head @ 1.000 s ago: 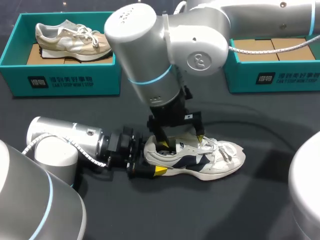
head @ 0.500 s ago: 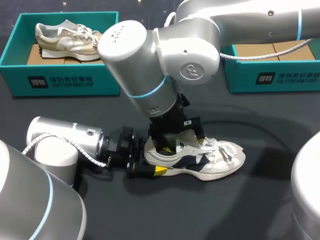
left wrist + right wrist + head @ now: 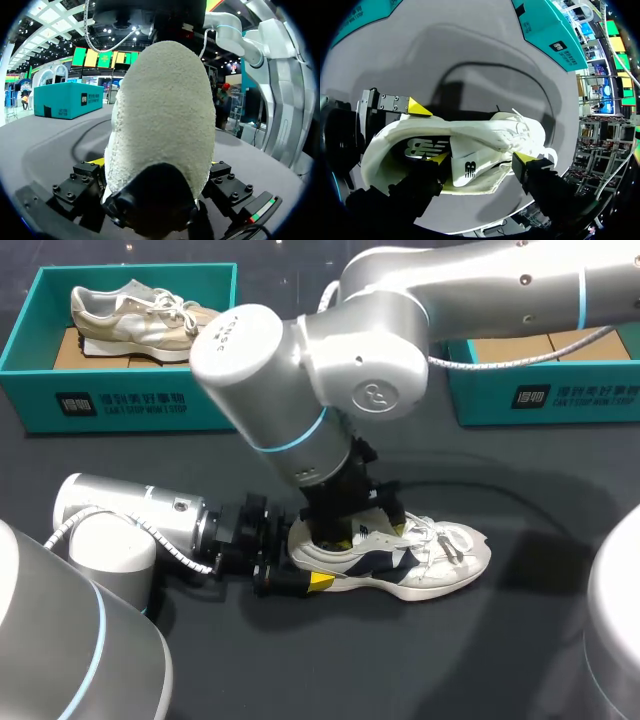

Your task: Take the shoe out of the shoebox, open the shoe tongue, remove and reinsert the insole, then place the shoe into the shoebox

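Left jaws around shoe heel

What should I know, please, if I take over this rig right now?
Left pincer: shut on the shoe at its heel, steadying it on the table.
Right pincer: open, one finger inside the shoe's opening, the other in front of the tongue, at the laces.
Done: shoe is out of the shoebox; tongue not yet pulled aside.
Insole lies inside the shoe; whether it was already removed, I cannot tell.
Left: open the tongue, settle the insole, return the shoe to the shoebox.
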